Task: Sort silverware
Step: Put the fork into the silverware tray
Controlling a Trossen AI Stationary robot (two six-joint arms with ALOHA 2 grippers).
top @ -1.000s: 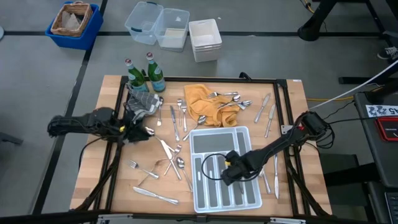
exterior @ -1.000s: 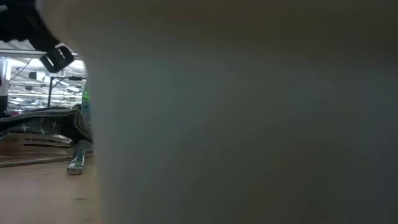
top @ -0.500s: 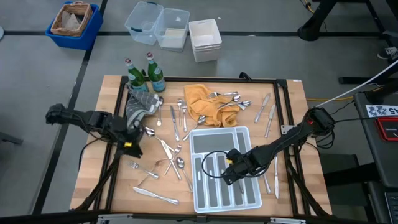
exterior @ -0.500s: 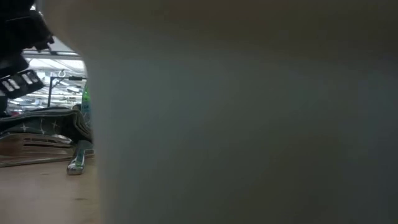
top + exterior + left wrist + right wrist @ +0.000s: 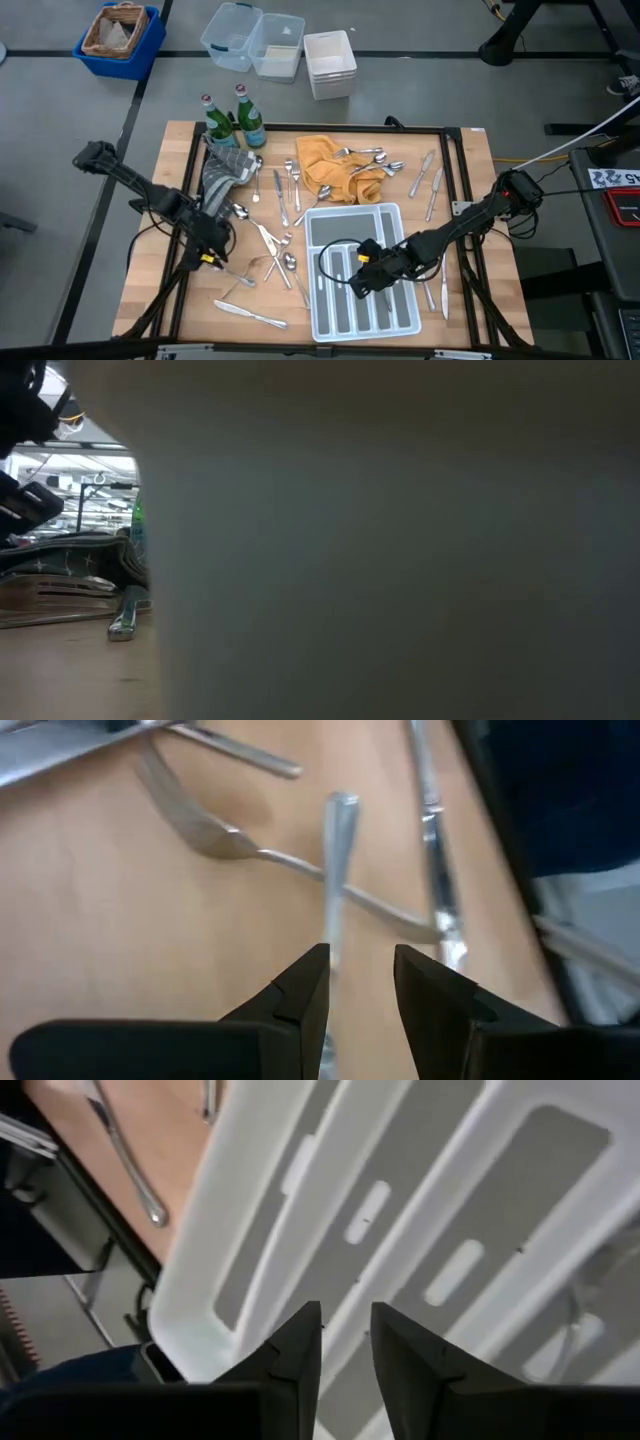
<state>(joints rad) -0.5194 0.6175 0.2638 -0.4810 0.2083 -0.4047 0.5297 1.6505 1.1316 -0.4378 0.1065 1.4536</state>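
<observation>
Silverware lies scattered on the wooden table: on an orange cloth (image 5: 335, 168), left of the white tray (image 5: 277, 245), right of it (image 5: 430, 182), and a knife near the front (image 5: 250, 316). My left gripper (image 5: 210, 256) is open and points down over a slim utensil handle (image 5: 340, 870) that crosses a fork (image 5: 225, 840). In the left wrist view (image 5: 360, 975) the handle runs in under the fingers; I cannot tell whether they touch it. My right gripper (image 5: 358, 284) is slightly open and empty above the white compartmented tray (image 5: 400, 320), also in the right wrist view (image 5: 345, 1335).
Two green bottles (image 5: 233, 118) and a grey cloth (image 5: 225, 170) stand at the table's far left. Bins and a blue basket (image 5: 118, 38) sit on the floor beyond the table. The tray's wall (image 5: 400, 540) fills most of the low view.
My left gripper has gone from beside the grey cloth toward the table's near edge and tipped down over the fork and handle. My right gripper has risen and shifted a little toward the table's left over the tray.
</observation>
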